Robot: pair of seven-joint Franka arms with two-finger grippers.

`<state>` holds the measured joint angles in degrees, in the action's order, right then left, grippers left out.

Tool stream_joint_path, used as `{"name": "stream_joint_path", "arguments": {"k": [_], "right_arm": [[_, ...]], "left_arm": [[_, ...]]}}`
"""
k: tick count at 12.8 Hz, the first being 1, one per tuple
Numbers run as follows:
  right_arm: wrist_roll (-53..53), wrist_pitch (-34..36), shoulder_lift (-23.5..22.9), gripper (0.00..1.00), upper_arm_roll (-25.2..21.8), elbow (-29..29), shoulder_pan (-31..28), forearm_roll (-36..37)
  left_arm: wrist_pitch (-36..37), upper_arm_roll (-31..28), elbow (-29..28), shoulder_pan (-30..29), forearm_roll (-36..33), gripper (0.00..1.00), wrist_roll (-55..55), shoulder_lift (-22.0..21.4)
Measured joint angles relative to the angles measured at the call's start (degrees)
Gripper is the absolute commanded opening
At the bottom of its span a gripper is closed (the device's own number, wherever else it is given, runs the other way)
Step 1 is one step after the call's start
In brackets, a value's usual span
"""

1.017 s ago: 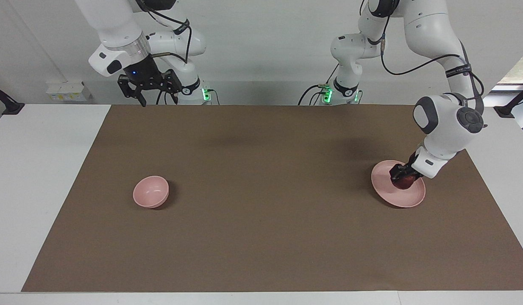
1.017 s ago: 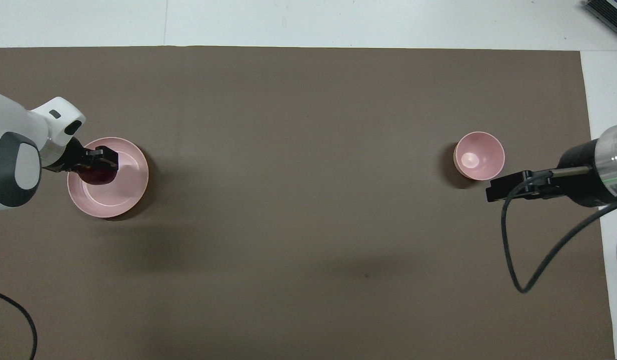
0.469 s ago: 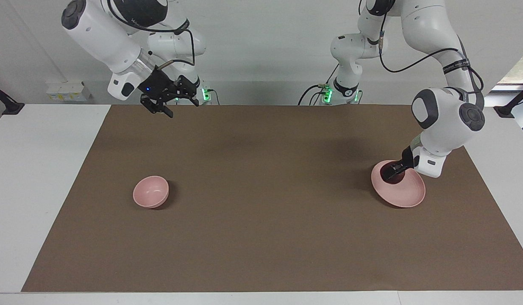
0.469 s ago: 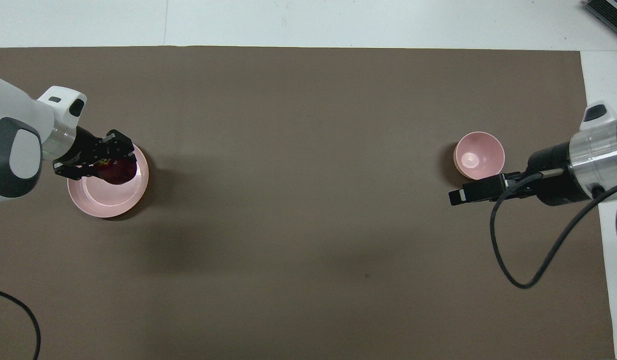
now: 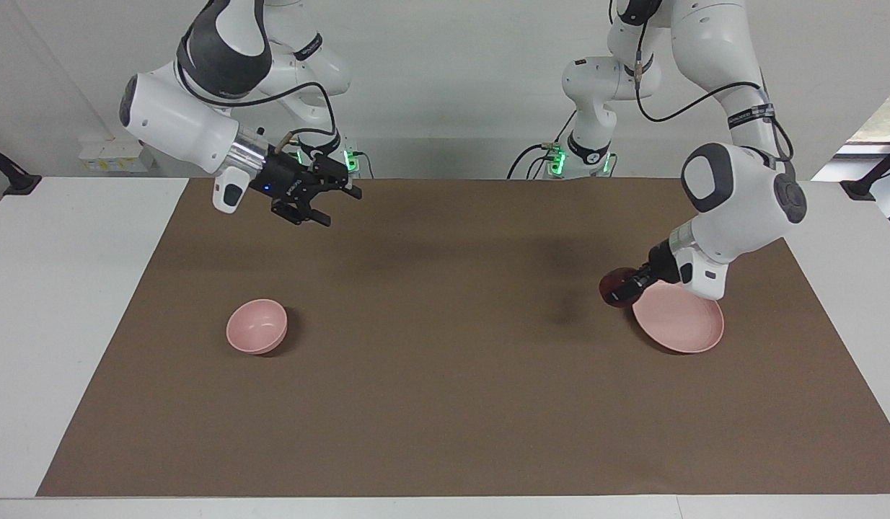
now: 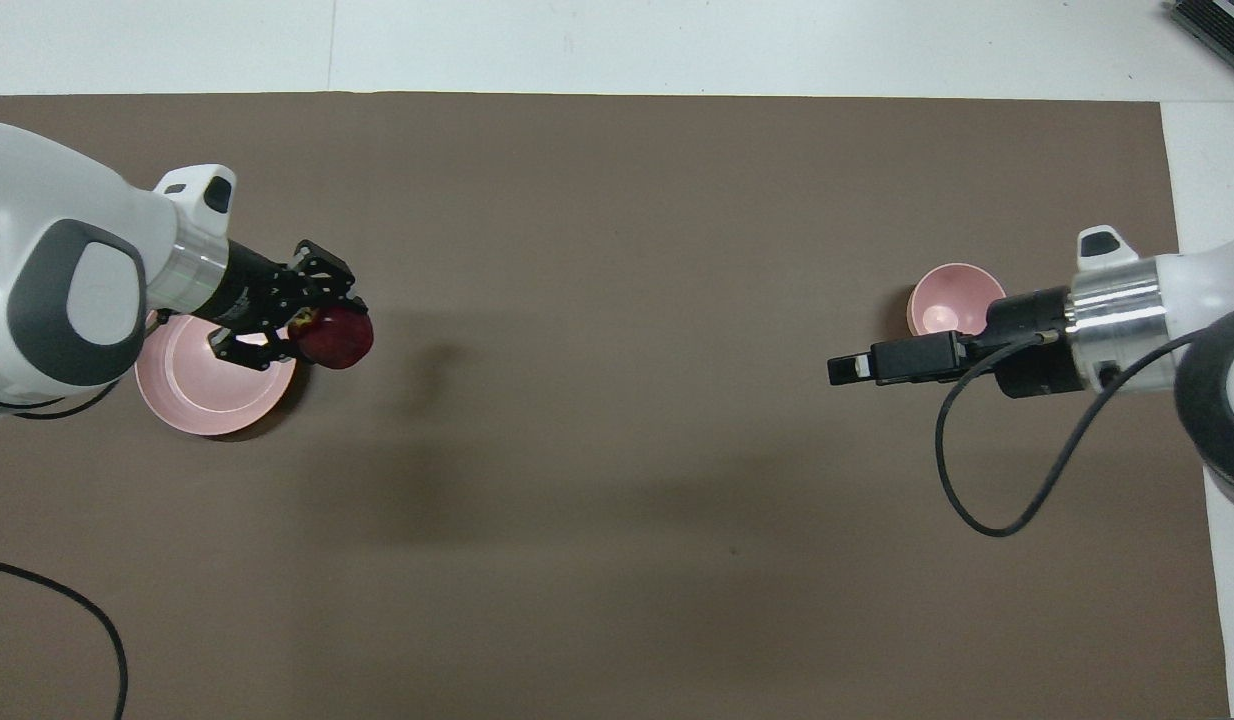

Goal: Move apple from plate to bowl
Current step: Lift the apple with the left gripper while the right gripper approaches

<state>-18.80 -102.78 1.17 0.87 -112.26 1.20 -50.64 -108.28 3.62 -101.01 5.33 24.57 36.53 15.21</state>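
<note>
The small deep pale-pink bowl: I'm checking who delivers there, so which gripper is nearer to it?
Right. The right gripper hangs above the mat near the bowl; the left gripper, holding the dark-red apple, is beside the flat pale-pink plate at the left arm's end.

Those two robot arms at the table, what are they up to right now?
The left gripper holds a dark-red apple in the air, just off the edge of the pink plate, which now lies bare. The small pink bowl where the apple belongs sits at the right arm's end of the table. The right gripper is open and hangs above the brown mat, pointing toward the middle of the table.
</note>
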Motion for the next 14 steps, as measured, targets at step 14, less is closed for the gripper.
{"name": "stream_joint_path", "arguments": {"k": [14], "right_arm": [[-25.9, -8.8, -4.8, 1.0, 0.1, -12.9, 7.4, -39.0]], "left_arm": [[-0.5, 3.5, -0.3, 5.7, 36.5, 0.0, 14.0, 0.0]]}}
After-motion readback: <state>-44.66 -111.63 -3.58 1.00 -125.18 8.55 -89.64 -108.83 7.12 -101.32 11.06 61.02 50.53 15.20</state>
